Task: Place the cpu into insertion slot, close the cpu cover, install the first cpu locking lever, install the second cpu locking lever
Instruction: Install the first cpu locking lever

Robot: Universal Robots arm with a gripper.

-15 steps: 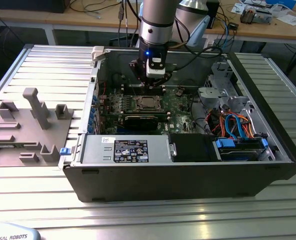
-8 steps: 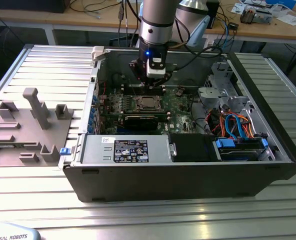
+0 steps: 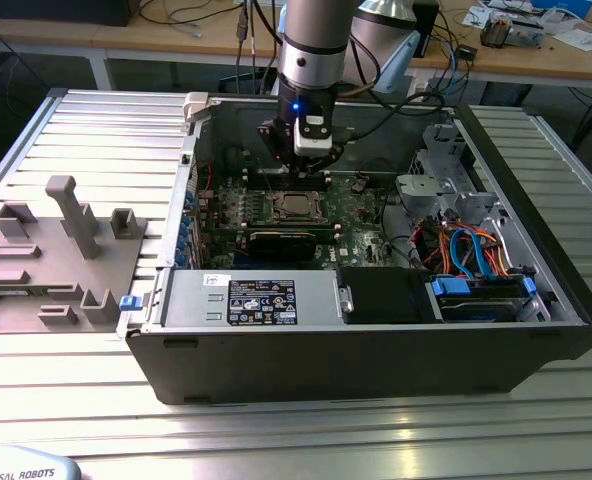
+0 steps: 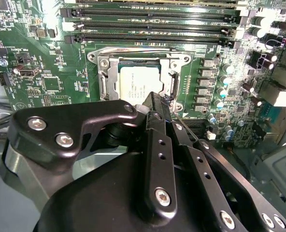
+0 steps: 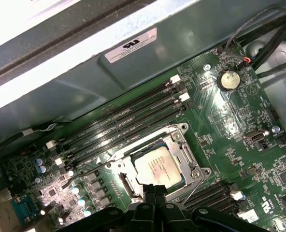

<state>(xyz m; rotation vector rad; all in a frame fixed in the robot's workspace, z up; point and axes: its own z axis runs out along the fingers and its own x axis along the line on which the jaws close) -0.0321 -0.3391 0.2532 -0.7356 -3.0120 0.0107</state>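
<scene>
Gripper (image 4: 158, 99) hovers pinched shut, empty, just above the cover (image 4: 107, 77), cpu (image 4: 139, 86) seated beneath.

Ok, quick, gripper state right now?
Gripper: fingers shut together, holding nothing that I can see, tips at the edge of the cpu cover, which lies over the cpu.

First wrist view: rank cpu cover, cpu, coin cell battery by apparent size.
Largest to smallest:
1. cpu cover, the frame lying around the chip
2. cpu
3. coin cell battery
The gaps look clear; all three lie on the board.
</scene>
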